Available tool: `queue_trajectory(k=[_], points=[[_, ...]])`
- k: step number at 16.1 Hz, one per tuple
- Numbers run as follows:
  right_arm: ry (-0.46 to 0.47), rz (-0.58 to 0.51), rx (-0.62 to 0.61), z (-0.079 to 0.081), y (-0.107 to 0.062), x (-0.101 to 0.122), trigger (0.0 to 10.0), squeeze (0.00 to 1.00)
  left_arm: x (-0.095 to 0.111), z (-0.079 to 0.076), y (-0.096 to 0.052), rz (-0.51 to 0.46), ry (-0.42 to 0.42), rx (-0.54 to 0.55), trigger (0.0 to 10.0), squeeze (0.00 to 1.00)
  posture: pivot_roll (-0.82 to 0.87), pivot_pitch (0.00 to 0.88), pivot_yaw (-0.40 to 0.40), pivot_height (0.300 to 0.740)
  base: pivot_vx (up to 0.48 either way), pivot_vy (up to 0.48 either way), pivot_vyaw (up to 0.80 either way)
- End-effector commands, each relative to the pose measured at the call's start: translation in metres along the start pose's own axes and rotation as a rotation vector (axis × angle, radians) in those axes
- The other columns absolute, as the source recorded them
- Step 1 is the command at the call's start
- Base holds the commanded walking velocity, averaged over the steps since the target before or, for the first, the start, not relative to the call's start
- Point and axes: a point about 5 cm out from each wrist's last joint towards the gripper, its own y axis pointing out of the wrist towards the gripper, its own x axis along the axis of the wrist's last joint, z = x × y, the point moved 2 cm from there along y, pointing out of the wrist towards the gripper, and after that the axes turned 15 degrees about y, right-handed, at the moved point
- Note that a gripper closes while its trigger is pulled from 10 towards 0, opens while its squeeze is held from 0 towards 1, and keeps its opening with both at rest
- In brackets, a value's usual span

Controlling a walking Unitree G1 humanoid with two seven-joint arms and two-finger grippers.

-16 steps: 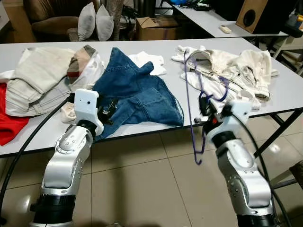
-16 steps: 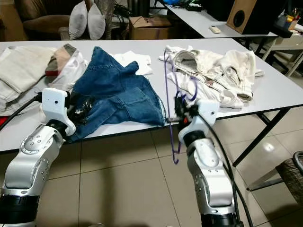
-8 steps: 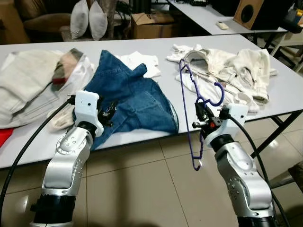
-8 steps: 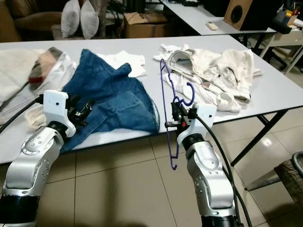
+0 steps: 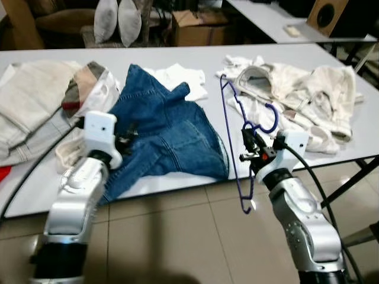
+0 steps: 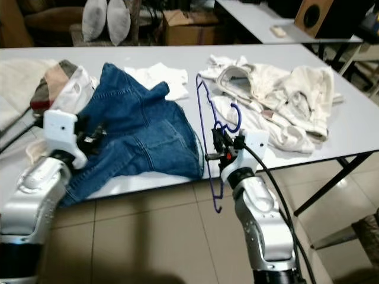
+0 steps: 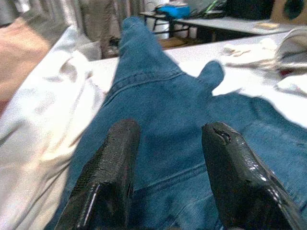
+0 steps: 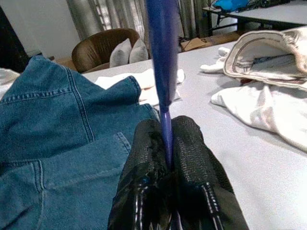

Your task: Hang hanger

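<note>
Two silver jointed arms are showing white wrist housings, black cables, and textured black fingers [image 7: 113,175].

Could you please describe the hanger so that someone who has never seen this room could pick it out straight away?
Start at the long white table strewn with clothes, and look to its front edge between the blue denim garment and the heap of cream clothes. There the right gripper is shut on a thin purple hanger, held upright. It is the one wiry purple thing among the fabrics.
</note>
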Motion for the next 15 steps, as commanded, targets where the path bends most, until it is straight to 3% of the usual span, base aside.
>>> queue_trajectory(k=[1,4,7,11,13,14,15], points=[[-0.020,-0.005,0.018,0.001,-0.001,0.003,10.0,0.00,-0.011,0.005,-0.002,0.054,0.031,0.019,10.0,0.00,-0.05,0.000,-0.048,0.740,0.000,0.000,0.00],[-0.026,0.007,0.026,0.001,-0.001,0.001,10.0,0.00,-0.018,0.012,-0.002,0.096,0.068,0.043,10.0,0.00,-0.04,0.000,-0.050,0.740,0.000,0.000,0.00],[-0.032,0.021,0.034,0.001,-0.001,0.000,10.0,0.00,-0.039,0.019,-0.001,0.209,0.124,0.034,10.0,0.00,-0.04,0.000,-0.053,0.740,0.000,0.000,0.00],[-0.068,0.069,0.029,-0.005,-0.003,-0.005,10.0,0.00,-0.064,0.007,-0.005,0.362,0.127,-0.065,10.0,0.00,-0.05,0.000,-0.054,0.740,0.000,0.000,0.00],[-0.134,0.149,0.028,-0.020,-0.007,-0.007,10.0,0.00,-0.071,-0.016,-0.004,0.416,0.089,-0.219,10.0,0.00,-0.04,0.000,-0.059,0.740,0.000,0.000,0.00],[-0.166,0.179,0.018,-0.030,-0.009,-0.006,10.0,0.00,-0.061,-0.032,0.004,0.377,0.071,-0.319,10.0,0.00,-0.04,0.000,-0.059,0.740,0.000,0.000,0.00],[-0.174,0.182,0.013,-0.033,-0.010,-0.005,10.0,0.00,-0.057,-0.036,0.007,0.366,0.070,-0.339,10.0,0.00,-0.05,0.000,-0.060,0.740,0.000,0.000,0.00]])
